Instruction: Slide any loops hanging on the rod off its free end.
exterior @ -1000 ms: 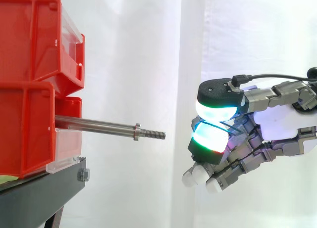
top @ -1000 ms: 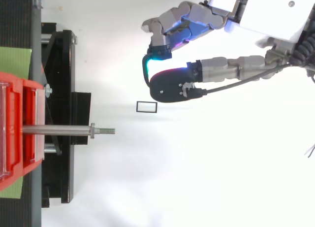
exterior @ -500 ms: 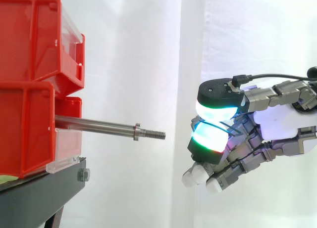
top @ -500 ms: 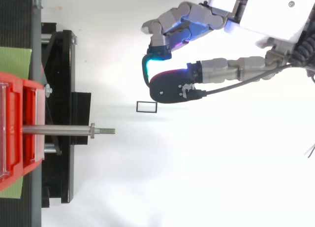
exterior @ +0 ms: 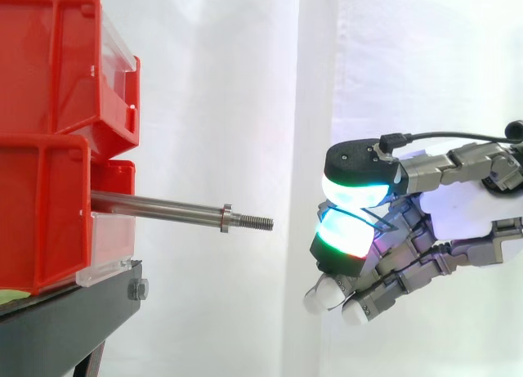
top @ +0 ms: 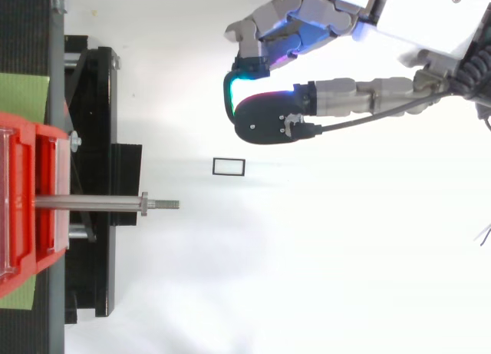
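Rod (exterior: 163,207): bare, jutting from red bin (exterior: 41,213). Loop (top: 229,167): small black rectangle, lying beyond the rod's tip. Hand (exterior: 462,209): I see it clenched, empty, well apart from the rod.

The hand (exterior: 462,212) came in from the right of the side view, its palm facing left and tipped a little downward; its fingers were curled; the thumb reached forward over them, its cyan-white pad (exterior: 353,187) pressed down onto a green-glowing fingertip just beneath; a thin dark cable curved past the two; the other fingers bent below, white tips pointing down-left; in the top view the wrist ran off the upper right corner.
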Tool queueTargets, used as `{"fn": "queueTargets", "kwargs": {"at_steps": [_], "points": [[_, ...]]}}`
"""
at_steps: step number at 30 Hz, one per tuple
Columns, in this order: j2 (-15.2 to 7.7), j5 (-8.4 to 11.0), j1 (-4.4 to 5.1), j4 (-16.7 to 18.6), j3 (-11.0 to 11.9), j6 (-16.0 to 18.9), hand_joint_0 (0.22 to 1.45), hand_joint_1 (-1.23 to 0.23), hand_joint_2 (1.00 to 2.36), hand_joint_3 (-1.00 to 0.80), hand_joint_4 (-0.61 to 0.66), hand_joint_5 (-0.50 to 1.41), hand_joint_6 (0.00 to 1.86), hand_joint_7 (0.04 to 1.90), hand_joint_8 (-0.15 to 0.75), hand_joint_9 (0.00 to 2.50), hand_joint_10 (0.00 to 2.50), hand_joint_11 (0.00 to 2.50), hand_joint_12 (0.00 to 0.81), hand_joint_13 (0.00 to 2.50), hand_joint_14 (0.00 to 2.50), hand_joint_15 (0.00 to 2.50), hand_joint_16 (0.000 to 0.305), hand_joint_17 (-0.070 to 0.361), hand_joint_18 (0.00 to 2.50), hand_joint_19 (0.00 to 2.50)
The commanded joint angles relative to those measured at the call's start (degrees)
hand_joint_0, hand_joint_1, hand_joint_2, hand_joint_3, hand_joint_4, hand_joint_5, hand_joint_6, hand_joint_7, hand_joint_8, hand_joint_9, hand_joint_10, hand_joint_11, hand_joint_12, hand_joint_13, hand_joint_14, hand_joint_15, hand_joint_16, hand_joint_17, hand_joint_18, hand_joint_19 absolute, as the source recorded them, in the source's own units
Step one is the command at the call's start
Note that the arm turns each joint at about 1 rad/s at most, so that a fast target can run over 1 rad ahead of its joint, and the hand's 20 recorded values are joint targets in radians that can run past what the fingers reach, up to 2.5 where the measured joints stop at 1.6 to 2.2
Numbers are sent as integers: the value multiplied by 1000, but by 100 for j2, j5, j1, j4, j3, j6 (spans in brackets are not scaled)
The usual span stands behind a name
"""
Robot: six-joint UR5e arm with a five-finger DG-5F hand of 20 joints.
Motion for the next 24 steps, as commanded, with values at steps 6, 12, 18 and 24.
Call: {"fn": "queueTargets", "kwargs": {"at_steps": [6, 12, 18, 24], "points": [[-4, 34, 61, 1086, -651, 105, 529, -696, 1017, -15, -68, -105, 869, 1110, 275, 790, 12, 360, 394, 373, 4, 123, 60, 135, 421, 274], [-4, 25, 96, 1578, -1020, 289, 528, -695, 1015, -11, -44, -102, 867, 1118, 283, 789, 12, 368, 400, 378, 4, 125, 61, 138, 431, 270], [4, 34, 131, 1666, -1082, 236, 528, -694, 1015, -10, -43, -100, 866, 1125, 285, 794, 12, 364, 402, 377, 4, 124, 62, 139, 434, 269], [4, -1, 148, 1666, -1082, 166, 527, -693, 1015, -7, -50, -99, 865, 1122, 288, 796, 12, 365, 402, 377, 4, 117, 62, 139, 435, 268]]}}
